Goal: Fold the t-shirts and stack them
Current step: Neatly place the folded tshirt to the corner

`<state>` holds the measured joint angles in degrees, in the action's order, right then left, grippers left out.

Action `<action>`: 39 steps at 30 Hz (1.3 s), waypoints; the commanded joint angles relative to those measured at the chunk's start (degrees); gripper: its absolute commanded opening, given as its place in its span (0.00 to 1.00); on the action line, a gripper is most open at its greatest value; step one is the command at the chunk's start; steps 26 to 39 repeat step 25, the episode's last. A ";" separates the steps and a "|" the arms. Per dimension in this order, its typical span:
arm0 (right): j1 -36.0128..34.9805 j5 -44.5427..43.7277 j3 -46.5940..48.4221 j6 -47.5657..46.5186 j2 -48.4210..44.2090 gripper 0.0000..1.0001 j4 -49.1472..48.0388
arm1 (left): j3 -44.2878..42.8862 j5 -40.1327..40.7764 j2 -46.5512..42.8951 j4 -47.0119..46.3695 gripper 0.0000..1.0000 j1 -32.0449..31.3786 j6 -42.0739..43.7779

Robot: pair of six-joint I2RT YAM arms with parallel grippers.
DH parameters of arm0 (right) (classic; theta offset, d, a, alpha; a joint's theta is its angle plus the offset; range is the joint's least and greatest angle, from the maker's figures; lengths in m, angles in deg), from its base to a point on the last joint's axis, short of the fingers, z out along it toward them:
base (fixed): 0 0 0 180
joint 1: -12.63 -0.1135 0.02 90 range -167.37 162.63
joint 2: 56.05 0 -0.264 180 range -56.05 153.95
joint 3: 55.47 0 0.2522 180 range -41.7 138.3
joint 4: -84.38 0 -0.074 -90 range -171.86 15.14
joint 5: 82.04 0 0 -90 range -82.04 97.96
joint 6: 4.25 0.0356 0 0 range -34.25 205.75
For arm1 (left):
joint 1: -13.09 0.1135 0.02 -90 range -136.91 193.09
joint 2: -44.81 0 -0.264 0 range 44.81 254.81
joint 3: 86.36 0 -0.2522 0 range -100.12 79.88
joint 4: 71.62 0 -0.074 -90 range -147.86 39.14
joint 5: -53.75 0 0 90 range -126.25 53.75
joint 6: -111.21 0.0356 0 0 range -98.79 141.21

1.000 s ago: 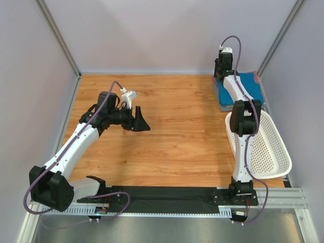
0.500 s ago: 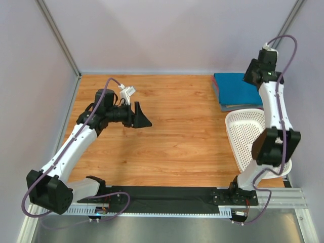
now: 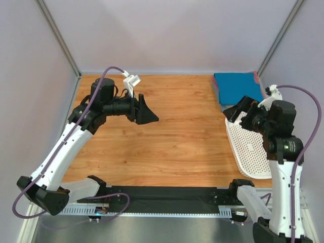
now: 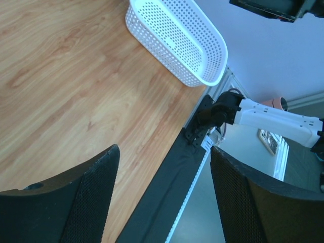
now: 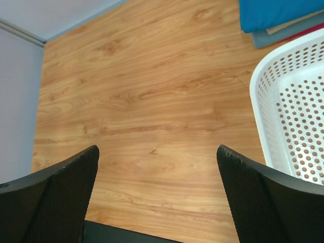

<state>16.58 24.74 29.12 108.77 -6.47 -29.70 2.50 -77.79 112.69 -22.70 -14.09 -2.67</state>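
The t-shirts (image 3: 238,87) lie folded in one stack at the table's far right corner. The teal-blue one (image 5: 273,12) is on top, with a grey-blue edge (image 5: 267,38) and a salmon-red strip (image 5: 310,32) showing beneath it. My right gripper (image 3: 234,112) hangs open and empty above the far end of the basket, short of the stack, and its wrist view shows bare wood between the fingers (image 5: 158,149). My left gripper (image 3: 150,116) is raised over the left-middle of the table. It is open and holds nothing (image 4: 164,152).
A white perforated basket (image 3: 253,152) lies along the right side of the table, just in front of the stack, and also shows in the left wrist view (image 4: 177,35). A black mat (image 3: 162,195) runs along the near edge between the arm bases. Grey walls close in three sides.
My right arm has swung back from the stack to above the basket, and its jaws have spread wide. The left arm has drifted slightly farther back and to the right.
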 commanded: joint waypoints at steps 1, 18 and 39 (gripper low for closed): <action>0.10 5.63 0.10 2.20 -5.27 1.00 1.71 | -1.20 0.31 -5.28 3.43 0.80 -0.07 0.50; 0.10 5.81 3.00 2.81 -10.29 1.00 2.86 | 4.96 13.06 -19.97 0.26 1.00 -0.07 -2.31; 0.10 4.85 1.16 2.73 -10.91 1.00 3.39 | 4.96 14.20 -21.38 0.35 0.99 -0.07 -1.96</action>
